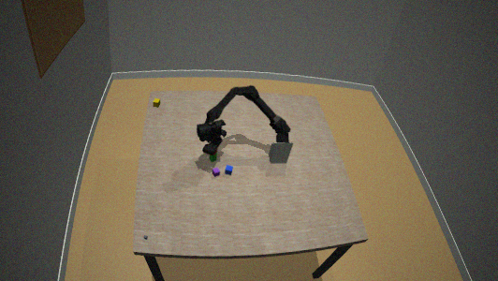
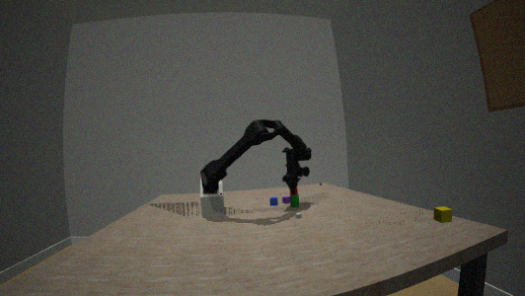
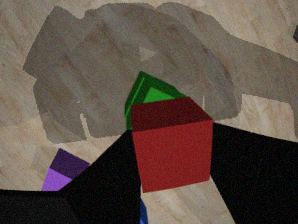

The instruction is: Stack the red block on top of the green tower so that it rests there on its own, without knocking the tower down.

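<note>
Block (image 3: 172,143) between hand (image 3: 173,183) fingers

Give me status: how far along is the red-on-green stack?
Done: the small red cube is picked up, clamped in the black gripper. In hand: it sits just above the green block tower, slightly offset in the wrist view. Left: settle it on top, open the fingers, retreat without bumping the tower.

Blocks: 1 red (image 3: 172,148), 2 green (image 3: 152,95), 1 purple (image 1: 215,171), 1 blue (image 1: 228,170), 1 yellow (image 1: 156,102).
</note>
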You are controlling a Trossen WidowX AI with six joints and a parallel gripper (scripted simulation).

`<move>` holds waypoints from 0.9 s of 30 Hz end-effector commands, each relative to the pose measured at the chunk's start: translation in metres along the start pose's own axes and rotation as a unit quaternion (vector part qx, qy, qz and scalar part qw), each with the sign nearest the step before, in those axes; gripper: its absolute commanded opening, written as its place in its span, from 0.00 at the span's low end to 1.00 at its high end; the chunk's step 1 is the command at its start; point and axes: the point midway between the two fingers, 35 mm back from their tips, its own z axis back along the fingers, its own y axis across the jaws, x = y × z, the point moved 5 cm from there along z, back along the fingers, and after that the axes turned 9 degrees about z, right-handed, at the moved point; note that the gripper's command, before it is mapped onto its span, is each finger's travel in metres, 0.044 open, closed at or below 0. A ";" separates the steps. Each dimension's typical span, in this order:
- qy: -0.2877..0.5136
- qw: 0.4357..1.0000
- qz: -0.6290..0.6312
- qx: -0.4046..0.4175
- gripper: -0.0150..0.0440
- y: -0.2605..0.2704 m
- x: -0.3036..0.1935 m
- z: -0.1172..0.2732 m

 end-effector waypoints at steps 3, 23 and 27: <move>-0.002 1.000 0.001 -0.002 0.25 0.000 0.000 -0.001; 0.000 1.000 0.000 0.000 0.70 0.000 0.000 -0.001; 0.000 1.000 0.000 0.000 0.88 0.000 0.000 -0.001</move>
